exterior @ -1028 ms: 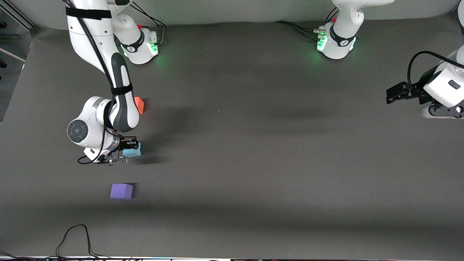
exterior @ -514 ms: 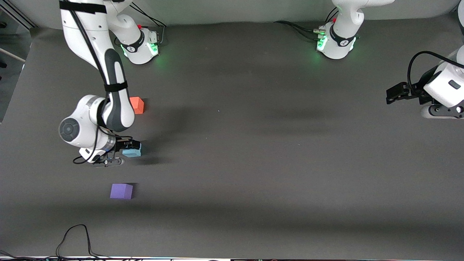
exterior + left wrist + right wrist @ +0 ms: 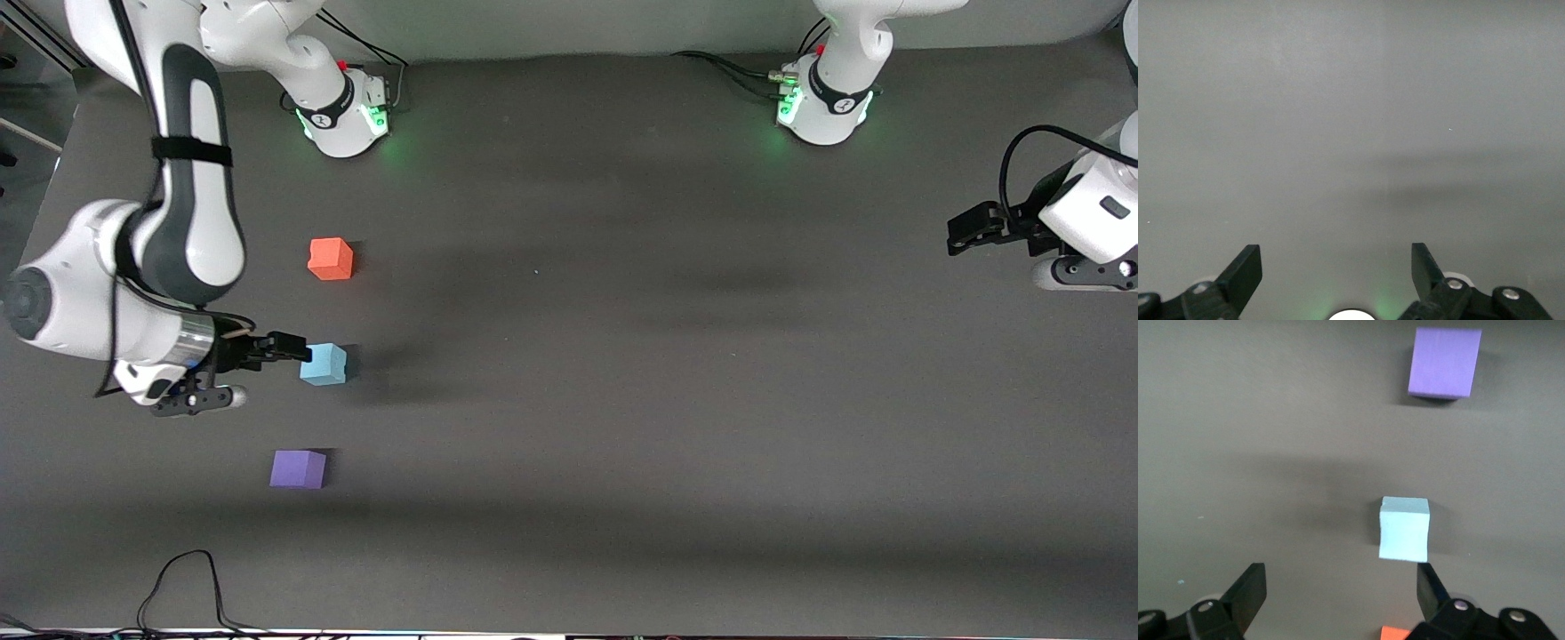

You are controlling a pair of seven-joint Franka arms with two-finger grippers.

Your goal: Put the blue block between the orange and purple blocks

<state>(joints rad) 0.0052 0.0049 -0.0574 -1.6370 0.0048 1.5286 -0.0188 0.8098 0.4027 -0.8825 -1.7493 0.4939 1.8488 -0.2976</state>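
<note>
The light blue block (image 3: 324, 364) rests on the dark table between the orange block (image 3: 331, 259) and the purple block (image 3: 298, 468), which lies nearer the front camera. My right gripper (image 3: 276, 348) is open and empty, raised beside the blue block toward the right arm's end of the table. In the right wrist view the blue block (image 3: 1404, 528), the purple block (image 3: 1444, 363) and a corner of the orange block (image 3: 1395, 633) show, with the blue one outside the open fingers (image 3: 1245, 592). My left gripper (image 3: 971, 228) waits open and empty at the left arm's end; its view (image 3: 1336, 267) shows bare table.
The two arm bases (image 3: 342, 107) (image 3: 822, 102) stand along the table's edge farthest from the front camera. A black cable (image 3: 182, 587) loops on the table near the front camera's edge.
My right gripper has let go of the blue block and drawn back and up toward the right arm's end of the table. The orange block is now uncovered. The left arm has not moved.
</note>
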